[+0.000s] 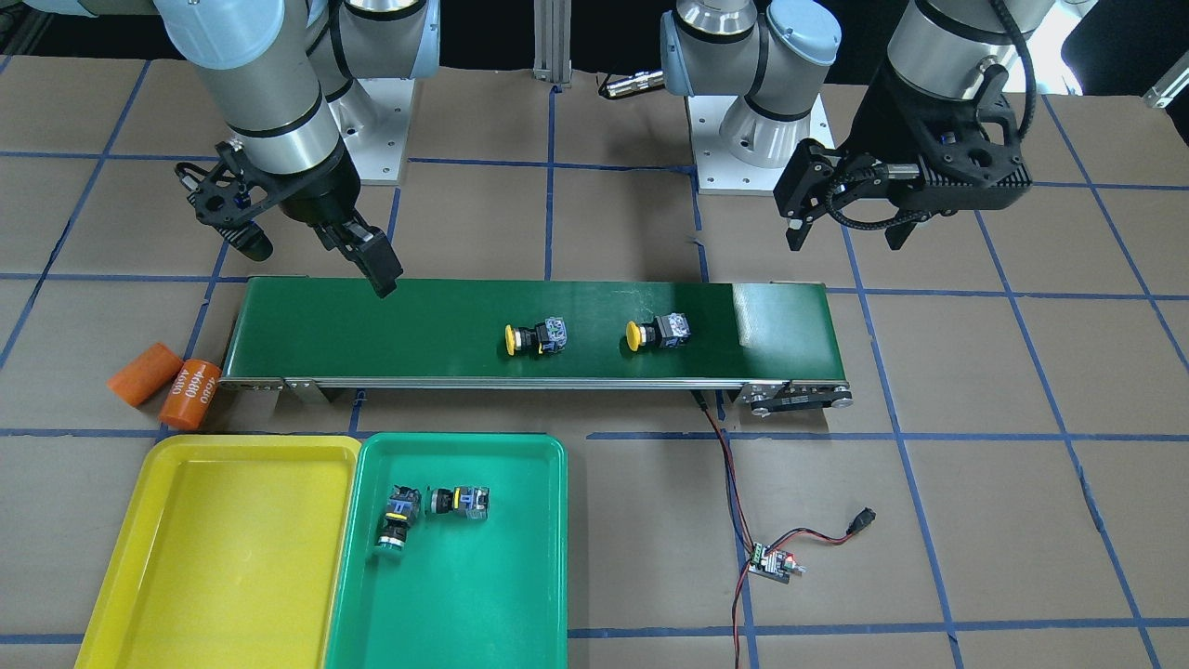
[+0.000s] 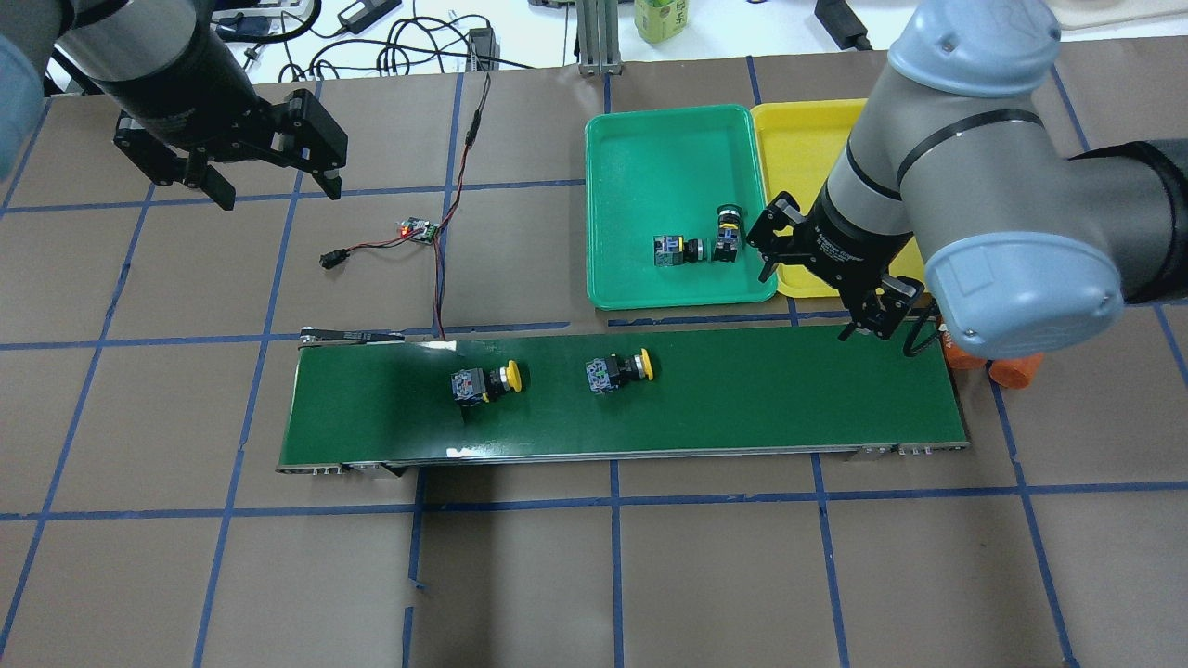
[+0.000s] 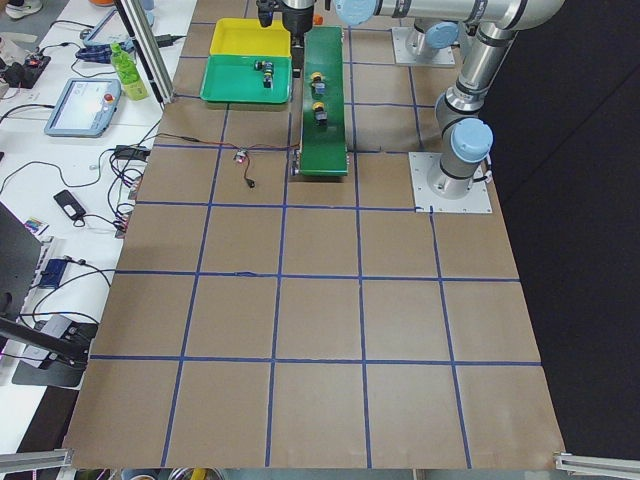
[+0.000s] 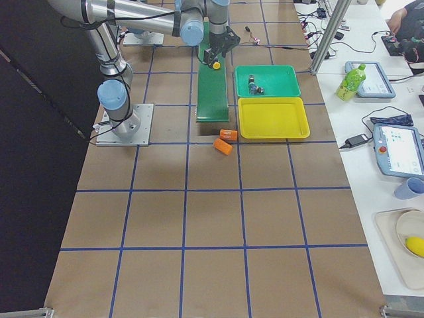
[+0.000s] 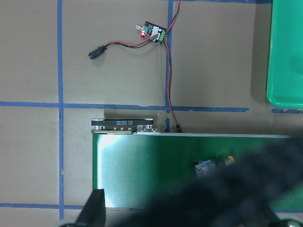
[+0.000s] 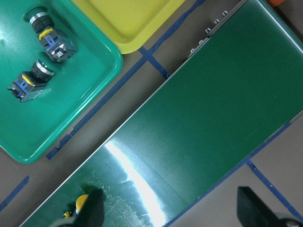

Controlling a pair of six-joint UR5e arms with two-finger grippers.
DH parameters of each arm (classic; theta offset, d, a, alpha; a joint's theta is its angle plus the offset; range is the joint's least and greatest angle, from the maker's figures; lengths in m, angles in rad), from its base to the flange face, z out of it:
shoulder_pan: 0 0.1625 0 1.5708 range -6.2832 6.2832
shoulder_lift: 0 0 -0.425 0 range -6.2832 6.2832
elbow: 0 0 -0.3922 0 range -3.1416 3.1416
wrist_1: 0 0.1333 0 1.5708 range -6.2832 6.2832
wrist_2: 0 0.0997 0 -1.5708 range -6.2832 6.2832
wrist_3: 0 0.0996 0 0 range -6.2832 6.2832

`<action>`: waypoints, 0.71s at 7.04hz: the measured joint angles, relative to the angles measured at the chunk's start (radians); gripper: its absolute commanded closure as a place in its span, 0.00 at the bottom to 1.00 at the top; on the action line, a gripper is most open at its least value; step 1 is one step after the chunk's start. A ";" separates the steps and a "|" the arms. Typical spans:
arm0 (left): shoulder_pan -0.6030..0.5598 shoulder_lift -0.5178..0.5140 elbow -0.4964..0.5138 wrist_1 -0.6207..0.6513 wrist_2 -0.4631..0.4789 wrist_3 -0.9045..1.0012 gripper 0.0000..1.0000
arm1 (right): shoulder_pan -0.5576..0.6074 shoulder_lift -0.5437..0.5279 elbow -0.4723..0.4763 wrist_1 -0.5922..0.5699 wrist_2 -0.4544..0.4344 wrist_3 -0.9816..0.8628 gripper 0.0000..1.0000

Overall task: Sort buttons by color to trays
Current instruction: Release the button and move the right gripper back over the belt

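My right gripper [image 2: 874, 320] hangs spread and empty over the conveyor belt [image 2: 789, 390] by the yellow tray [image 2: 798, 139]. The nearer yellow button [image 2: 617, 371] lies lengthwise along the belt, cap toward the yellow-tray end. The second yellow button [image 2: 483, 381] lies beyond it. My left gripper [image 2: 277, 186], also spread, hangs off the belt. An orange cylinder [image 1: 190, 395] reads "4680".

- The table [image 1: 632, 520] has a matt brown, paper-like cover ruled with blue tape.
- The conveyor belt [image 1: 446, 325] is smooth dark green, with a pale sheen at one end. Its side rail looks like bare metal.
- The yellow tray [image 1: 214, 557] and green tray [image 1: 464, 604] are glossy plastic.
- The yellow buttons [image 1: 537, 337] have smooth plastic caps.
- The orange cylinders [image 1: 190, 394] look matt.
- The right arm [image 1: 269, 84] is satin grey metal.
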 measured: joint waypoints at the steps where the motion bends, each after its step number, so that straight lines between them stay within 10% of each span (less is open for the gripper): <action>1: 0.000 -0.002 0.001 0.002 0.000 -0.001 0.00 | -0.003 0.001 0.001 -0.004 0.002 0.000 0.00; 5: 0.001 0.003 0.000 0.007 0.001 -0.002 0.00 | -0.004 0.001 0.011 -0.008 0.008 0.147 0.00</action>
